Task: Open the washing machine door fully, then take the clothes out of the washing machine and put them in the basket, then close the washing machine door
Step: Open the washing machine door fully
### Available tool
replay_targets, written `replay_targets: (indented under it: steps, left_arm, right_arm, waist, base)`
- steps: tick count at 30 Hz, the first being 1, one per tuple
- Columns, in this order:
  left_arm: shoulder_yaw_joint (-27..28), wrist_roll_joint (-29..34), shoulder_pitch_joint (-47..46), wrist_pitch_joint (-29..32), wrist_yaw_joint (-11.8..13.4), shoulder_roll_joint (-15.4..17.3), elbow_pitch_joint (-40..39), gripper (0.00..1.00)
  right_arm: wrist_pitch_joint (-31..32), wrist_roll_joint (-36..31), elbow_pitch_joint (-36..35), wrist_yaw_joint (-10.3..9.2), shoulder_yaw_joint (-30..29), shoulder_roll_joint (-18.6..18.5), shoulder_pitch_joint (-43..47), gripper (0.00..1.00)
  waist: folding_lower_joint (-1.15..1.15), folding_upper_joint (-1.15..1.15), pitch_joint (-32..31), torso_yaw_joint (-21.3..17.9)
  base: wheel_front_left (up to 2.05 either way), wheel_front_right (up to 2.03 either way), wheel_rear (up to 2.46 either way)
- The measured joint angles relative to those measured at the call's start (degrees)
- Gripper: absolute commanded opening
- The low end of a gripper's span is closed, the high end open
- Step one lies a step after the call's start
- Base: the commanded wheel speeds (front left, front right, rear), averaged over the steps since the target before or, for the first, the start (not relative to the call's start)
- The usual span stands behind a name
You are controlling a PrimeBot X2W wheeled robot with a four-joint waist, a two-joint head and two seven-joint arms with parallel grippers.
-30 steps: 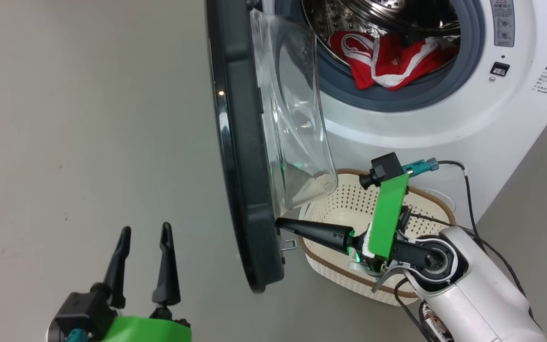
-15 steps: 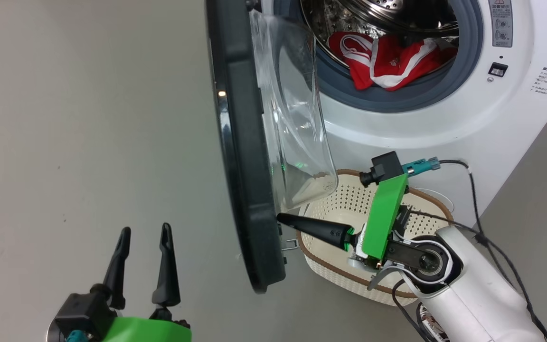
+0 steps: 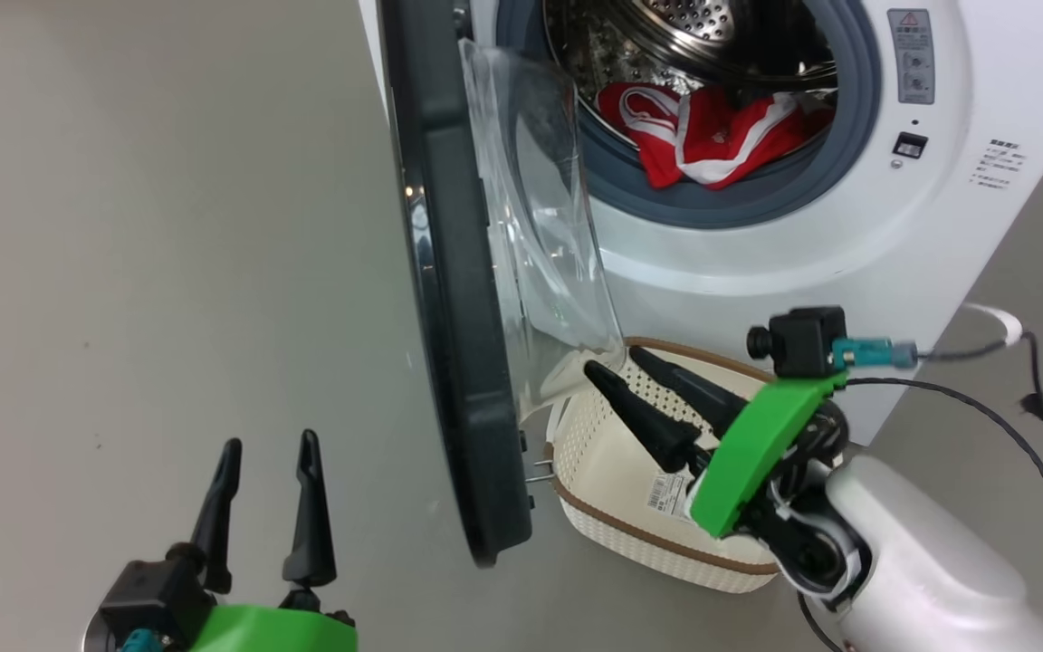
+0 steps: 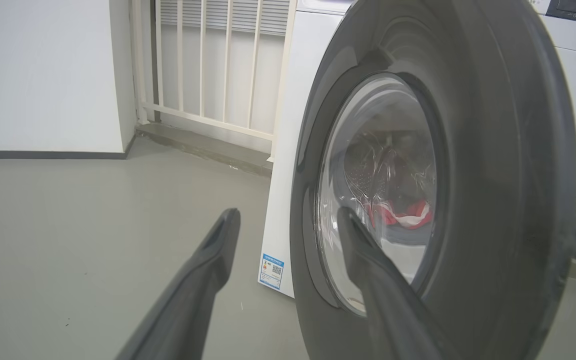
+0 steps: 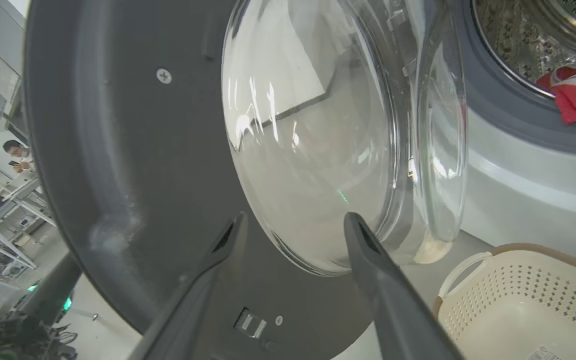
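The washing machine door point(image 3: 454, 344) is seen edge-on in the head view, swung out from the washing machine point(image 3: 757, 263) like a wall. Its black rim is turned to the wide bare floor point(image 3: 168, 226) on the left. Its glass bowl point(image 3: 540, 226) is turned to the right, toward the round hole. The hole is ringed by a grey rubber ring point(image 3: 666, 204). The clothes point(image 3: 712, 136), red with white bands, are heaped at the bottom front of the drum and partly laid on the ring.

The basket point(image 3: 657, 554) is set on the floor in front of the machine, under the hole. Its left end is tucked just beside the bottom edge of the door, near a small metal latch point(image 3: 540, 471).

The right gripper point(image 3: 617, 360) is held over the basket, with its two fingers spread apart and empty. Its tips are pointed at the lower edge of the glass bowl and are very near it. Whether the glass is touched cannot be told. Little room is left there, between door, machine and basket.

The left gripper point(image 3: 270, 441) is held on the outer side of the door, over the floor, fingers apart and empty. It is kept apart from the rim, with much open floor around it. In the left wrist view, a white railing point(image 4: 208, 65) is seen far behind.
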Motion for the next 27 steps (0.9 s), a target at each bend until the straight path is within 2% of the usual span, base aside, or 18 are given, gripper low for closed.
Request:
replay_targets:
  steps: [3,8,14,16,17,20,23,27]
  left_arm:
    - [0.6,0.04,0.02,0.0,-0.27,0.01,0.01,1.0]
    - [1.62,0.33,0.89,0.0,-0.4,0.0,-0.31,1.0]
    - [2.92,1.0,1.31,0.0,-0.43,0.02,-1.08,1.0]
    - [2.98,1.03,1.6,0.0,-0.49,0.02,-1.4,1.0]
    - [2.99,1.03,1.91,0.0,-0.52,0.02,-1.62,1.0]
    - [2.91,1.03,2.05,0.0,-0.91,0.03,-1.88,1.0]
    - [2.77,1.07,2.04,0.0,-0.91,0.03,-2.2,1.0]
    - [2.58,1.11,2.05,0.0,-0.91,0.03,-2.53,1.0]
  right_arm:
    - [-7.28,-5.69,2.53,0.0,2.26,-0.8,0.01,1.0]
    - [-18.37,-15.95,9.75,0.0,1.86,-0.44,0.03,1.0]
    - [-21.9,-29.73,14.45,0.0,-5.95,3.12,0.09,1.0]
    - [-21.93,-35.11,12.35,0.0,-10.56,4.43,0.92,1.0]
    - [-22.18,-40.05,9.54,0.0,-14.47,5.66,2.65,1.0]
    - [-22.32,-45.96,5.33,0.0,-19.11,7.2,6.67,1.0]
    - [-22.32,-49.46,1.81,0.0,-21.84,8.06,10.53,1.0]
    - [-22.32,-51.0,-1.91,0.01,-23.77,8.53,14.2,1.0]
  waist:
    - [0.0,0.0,-0.34,-0.59]
    - [0.0,0.0,-0.92,-1.65]
    - [0.0,0.0,-1.54,-2.8]
    - [0.0,0.0,-1.68,-3.08]
    - [0.0,0.0,-1.76,-3.23]
    - [0.0,0.0,-1.78,-3.24]
    - [0.0,0.0,-1.82,-3.16]
    - [0.0,0.0,-1.9,-2.96]
  base:
    - [0.0,0.0,0.0]
    - [0.0,0.0,0.0]
    - [0.0,0.0,0.0]
    - [0.0,0.0,0.0]
    - [0.0,0.0,0.0]
    - [0.0,0.0,0.0]
    - [0.0,0.0,0.0]
    - [0.0,0.0,0.0]
